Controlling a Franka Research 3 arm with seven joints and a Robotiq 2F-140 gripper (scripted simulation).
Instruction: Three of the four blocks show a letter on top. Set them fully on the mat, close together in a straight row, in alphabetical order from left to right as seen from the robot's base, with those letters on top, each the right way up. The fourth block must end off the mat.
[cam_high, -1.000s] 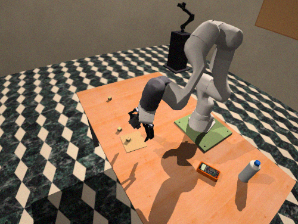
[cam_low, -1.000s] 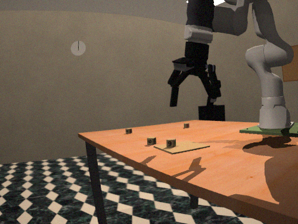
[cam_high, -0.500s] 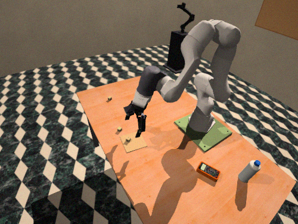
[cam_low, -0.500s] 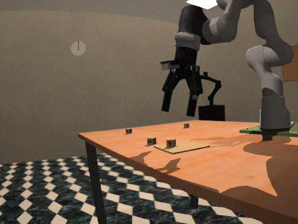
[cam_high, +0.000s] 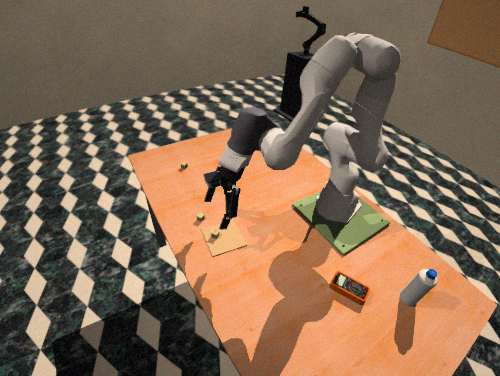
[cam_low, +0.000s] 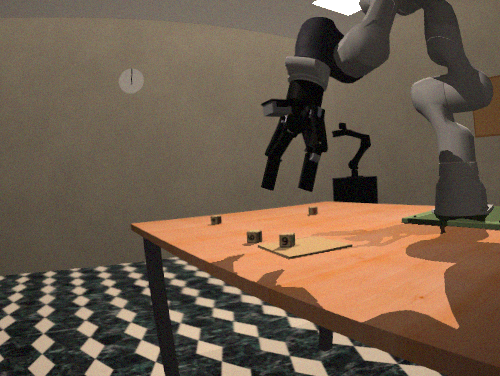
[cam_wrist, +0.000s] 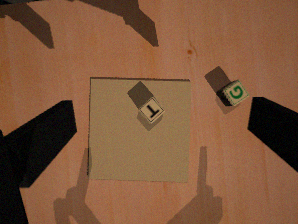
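1. The gripper (cam_high: 217, 210) (cam_low: 287, 188) (cam_wrist: 161, 114) is open, above the table.
2. In the exterior view, the T block (cam_high: 215, 234) (cam_low: 286, 240) (cam_wrist: 151, 110) sits on the mat's (cam_high: 227, 245) (cam_low: 310, 247) (cam_wrist: 135, 155) left part.
3. The G block (cam_high: 200, 216) (cam_low: 254, 236) (cam_wrist: 235, 93) lies left, off the mat.
4. Two farther blocks, one left (cam_high: 184, 165) (cam_low: 215, 220), one right (cam_low: 313, 210), are also off it.

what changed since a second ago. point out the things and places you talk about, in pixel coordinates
The arm has swung its gripper (cam_high: 216, 211) (cam_low: 285, 189) (cam_wrist: 161, 114) outward, away from the robot's base (cam_high: 337, 200) (cam_low: 460, 195), towards the blocks' side of the table. Nothing was taken hold of or let go: the gripper is still open. The blocks and mat (cam_high: 227, 245) (cam_low: 310, 246) (cam_wrist: 140, 155) stayed put.
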